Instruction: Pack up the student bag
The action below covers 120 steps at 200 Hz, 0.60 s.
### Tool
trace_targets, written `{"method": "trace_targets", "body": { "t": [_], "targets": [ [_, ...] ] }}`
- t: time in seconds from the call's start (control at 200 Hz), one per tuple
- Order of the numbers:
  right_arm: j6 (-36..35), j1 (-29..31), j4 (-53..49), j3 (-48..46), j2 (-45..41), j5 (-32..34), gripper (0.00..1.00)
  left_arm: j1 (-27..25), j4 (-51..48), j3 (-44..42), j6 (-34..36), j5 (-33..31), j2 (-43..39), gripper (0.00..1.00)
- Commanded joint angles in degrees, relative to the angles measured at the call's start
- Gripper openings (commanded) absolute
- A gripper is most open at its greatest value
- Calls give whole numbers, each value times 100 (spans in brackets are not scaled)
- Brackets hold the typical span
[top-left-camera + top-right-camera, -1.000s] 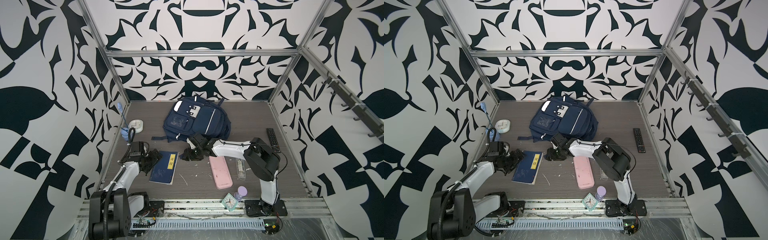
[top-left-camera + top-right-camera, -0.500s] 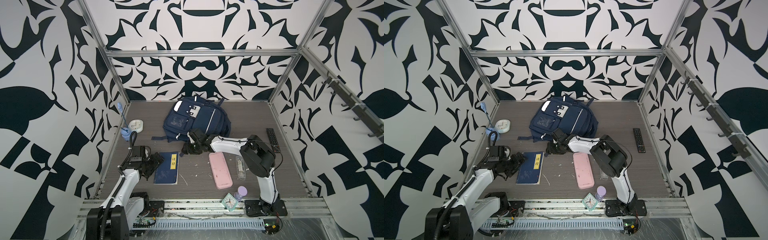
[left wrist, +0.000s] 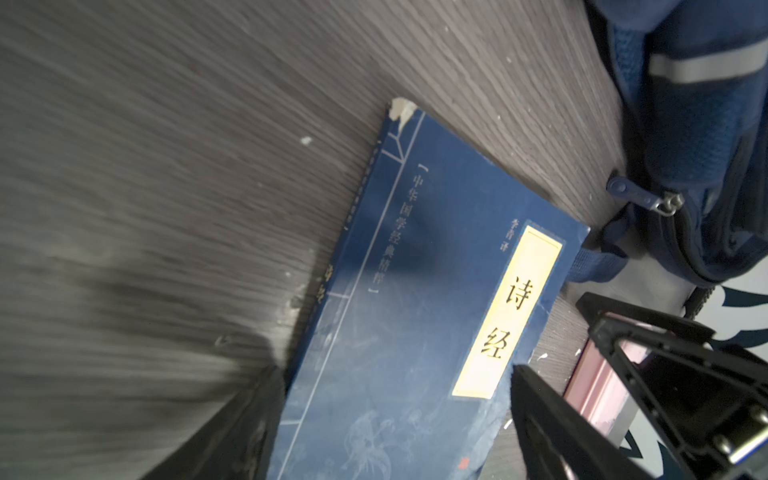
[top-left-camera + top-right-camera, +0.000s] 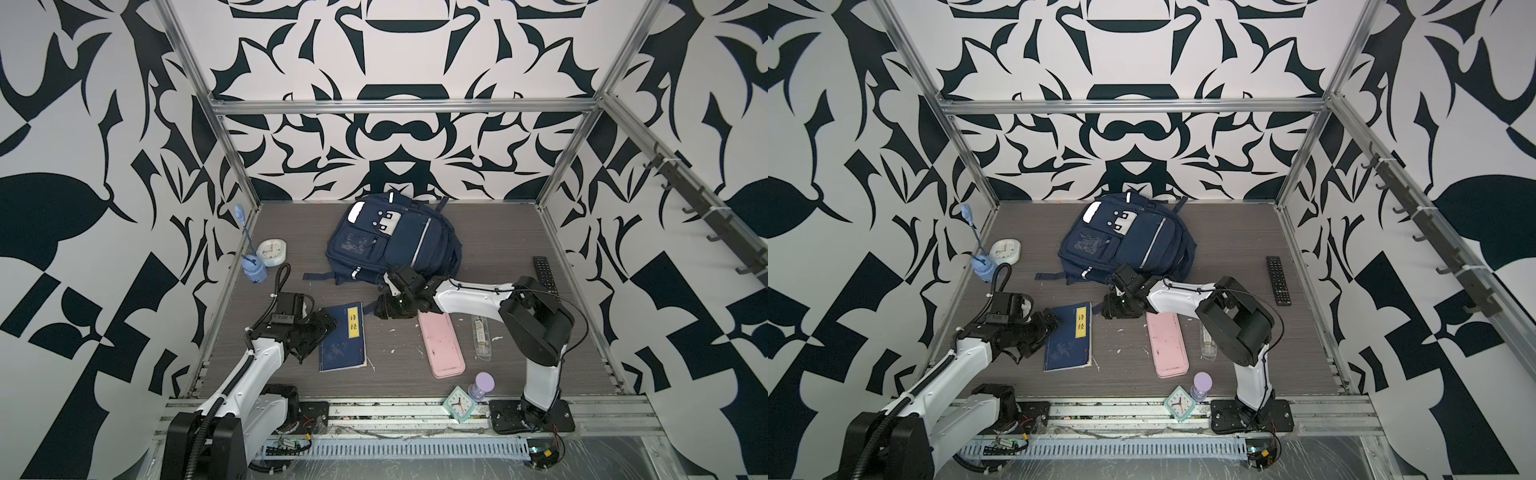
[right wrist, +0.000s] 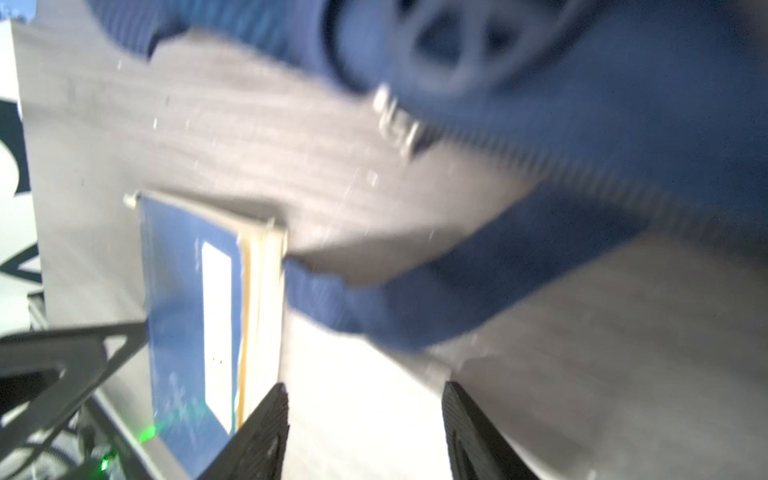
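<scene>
Your student bag (image 4: 390, 245) is navy with silver strips. By the left hand (image 4: 320, 336) lies a blue book (image 4: 341, 345) with a yellow label, and by the right hand (image 4: 384, 309) a pink case (image 4: 441, 347).

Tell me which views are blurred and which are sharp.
Right wrist view: heavy blur, student bag and blue book smeared. Left wrist view: book title crisp, table streaked beyond it. Both top views: sharp and evenly lit.

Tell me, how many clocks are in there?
2. A white clock lies by the left wall; a green clock stands at the front edge beside a purple bottle. The bag could hide others.
</scene>
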Motion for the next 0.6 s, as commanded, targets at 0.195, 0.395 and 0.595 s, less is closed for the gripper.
{"method": "trace_targets", "body": {
  "t": [0.195,0.395,0.595],
  "targets": [
    [157,304,337,-17,-70,-464,60,-616,217,5,-86,-65,460,87],
    [183,366,357,223,275,-580,60,-666,322,-99,-95,-52,327,86],
    [179,381,286,364,496,-609,54,-663,296,-211,-51,-100,273,86]
  ]
}}
